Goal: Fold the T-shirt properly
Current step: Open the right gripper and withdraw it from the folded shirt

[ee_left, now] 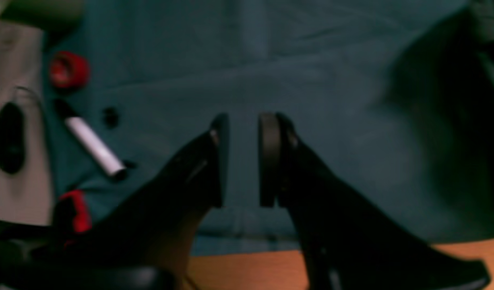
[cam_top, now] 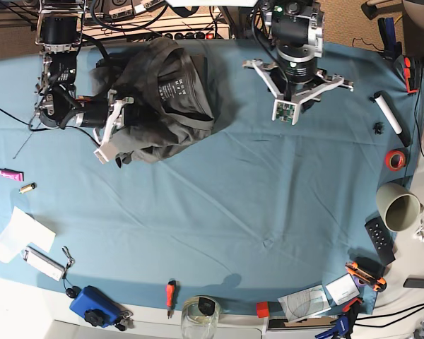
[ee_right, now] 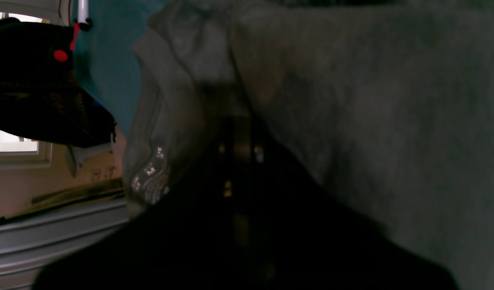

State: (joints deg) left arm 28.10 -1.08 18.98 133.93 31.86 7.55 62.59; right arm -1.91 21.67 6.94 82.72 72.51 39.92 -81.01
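T-shirt bunched at the far corner of the worktop, gripped by your right end effector.

You see the T-shirt [cam_top: 162, 99] as a crumpled, dark olive-grey heap of soft matte cotton on the blue-teal cloth [cam_top: 219, 205] covering the worktop; its folds overlap, and white print on a black neck label [cam_top: 171, 86] faces up. In the right wrist view the fabric [ee_right: 351, 100] fills the frame, with a rolled edge and the white print showing at the left. Your right end effector [cam_top: 115, 120] is closed on a fold at the side of the heap. Your left end effector [ee_left: 242, 161] hangs over bare cloth, well apart from the T-shirt, its flat black pads [ee_left: 269, 157] parted by a narrow gap with nothing between them. Beside it lie a white cylindrical marker [ee_left: 94, 147] and a red tape roll [ee_left: 69, 69].
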